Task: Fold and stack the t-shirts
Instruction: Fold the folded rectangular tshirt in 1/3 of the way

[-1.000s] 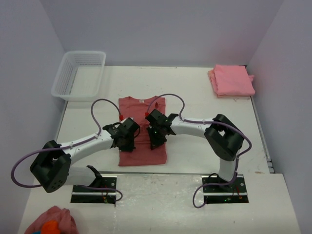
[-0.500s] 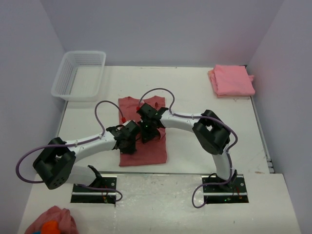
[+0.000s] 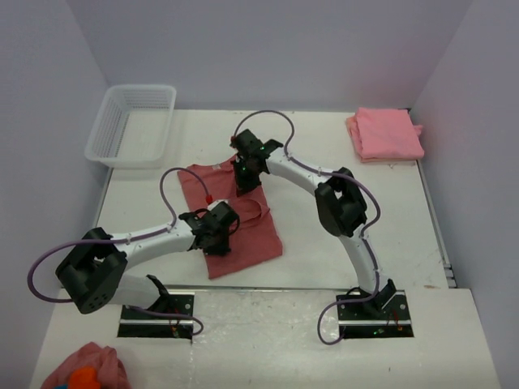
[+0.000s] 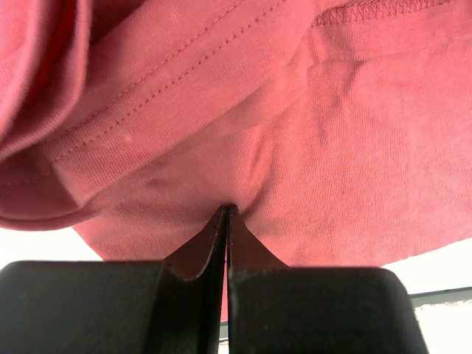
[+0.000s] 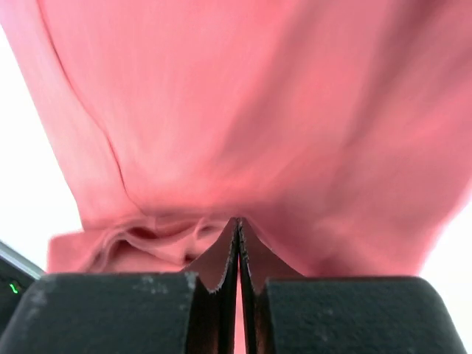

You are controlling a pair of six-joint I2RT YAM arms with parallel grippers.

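Rose-red t-shirt lies skewed at centre of top view. I see left gripper on its near-left part and right gripper at collar end, fingertips hidden under wrists. Folded pink t-shirts sit far right.
Left wrist: jaws pinched together on cloth fold, shirt edges cut off.
Right wrist: jaws clamped on fabric, blurred; can't tell which part.

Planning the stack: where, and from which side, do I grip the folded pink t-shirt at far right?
I'd pinch the folded pink t-shirt at its left edge, through all layers, coming in low from the middle of the table. It lies flat, layered edges show there, and the wall crowds its right.
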